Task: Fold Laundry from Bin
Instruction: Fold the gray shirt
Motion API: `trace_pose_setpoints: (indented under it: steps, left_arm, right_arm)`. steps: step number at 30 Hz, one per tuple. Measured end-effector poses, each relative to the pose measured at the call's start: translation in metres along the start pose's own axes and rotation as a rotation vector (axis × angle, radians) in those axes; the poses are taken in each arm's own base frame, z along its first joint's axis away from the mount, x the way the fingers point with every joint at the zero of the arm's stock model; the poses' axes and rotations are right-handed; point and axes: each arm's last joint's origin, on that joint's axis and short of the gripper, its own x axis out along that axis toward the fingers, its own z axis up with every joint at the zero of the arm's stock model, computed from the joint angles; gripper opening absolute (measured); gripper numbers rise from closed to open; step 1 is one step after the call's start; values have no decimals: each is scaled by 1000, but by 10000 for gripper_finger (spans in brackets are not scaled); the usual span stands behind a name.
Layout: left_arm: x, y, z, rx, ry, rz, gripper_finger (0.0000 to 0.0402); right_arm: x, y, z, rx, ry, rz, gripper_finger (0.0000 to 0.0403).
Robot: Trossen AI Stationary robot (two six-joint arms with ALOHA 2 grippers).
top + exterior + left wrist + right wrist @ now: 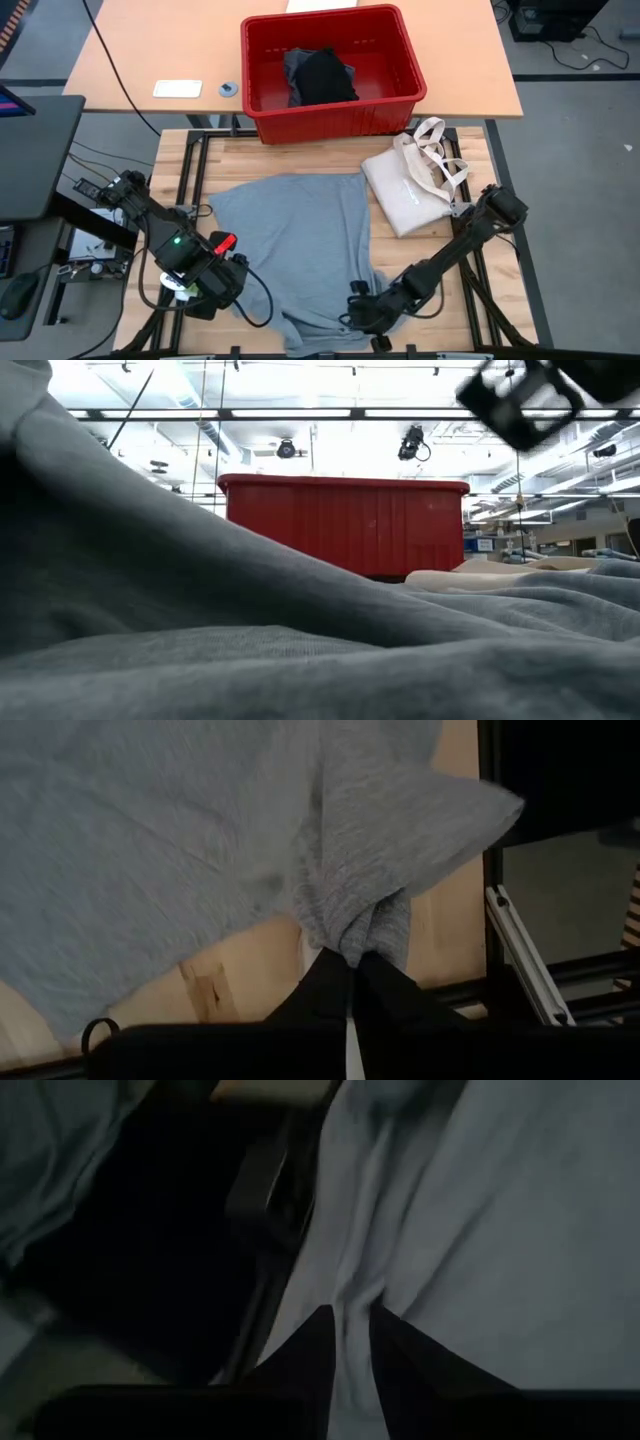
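Observation:
A light grey T-shirt [295,245] lies spread on the wooden table [250,160], and its cloth [300,650] fills the front of the low view. My left gripper [222,282] points down at the shirt's left edge, shut on a bunch of it. My right gripper [362,312] slants down at the shirt's near right part, shut on a ridge of cloth. The red bin [333,70] stands beyond the table's far edge. It holds a black garment [325,78] and a bit of greyish cloth [297,68]. My left gripper pinches a gathered bunch of the shirt's left edge [355,942] between its two fingers, which come from above. Several layers are crumpled together there. The bunch is raised off the wood, and the rest of the shirt slopes away onto the table. My right gripper pinches a raised ridge of the grey cloth [350,1342] between its two fingers [318,1342], which slant down from the table's right. Creases run out from the pinch. One layer or several, I cannot tell. The shirt around it rests on the table.
A cream tote bag [412,185] with loop handles lies on the table's far right, touching the shirt's right side. On the desk [150,50] behind lie a white card [177,89] and a small round thing [229,89], left of the bin. Black frame rails [195,170] edge the table.

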Motion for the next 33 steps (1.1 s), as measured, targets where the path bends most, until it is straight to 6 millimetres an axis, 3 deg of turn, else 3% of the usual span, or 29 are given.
trace_pose_setpoints:
  steps: [5,12,20,25,33]
  left_arm:
    - [0,-3,-2,50,2,-2,7]
    - [0,-2,-1,104,-4,8,11]
    - [-1,8,13,118,-175,185,12]
    - [-3,20,30,30,-272,162,13]
    - [-7,33,47,27,-377,166,13]
  right_arm:
    - [-6,-11,19,12,-203,-193,75]
    - [-2,-23,52,-90,-486,-171,75]
    - [19,-19,76,-312,-489,-344,81]
    - [27,-20,90,-417,-432,-529,131]
    - [30,-22,92,-331,-432,-615,237]
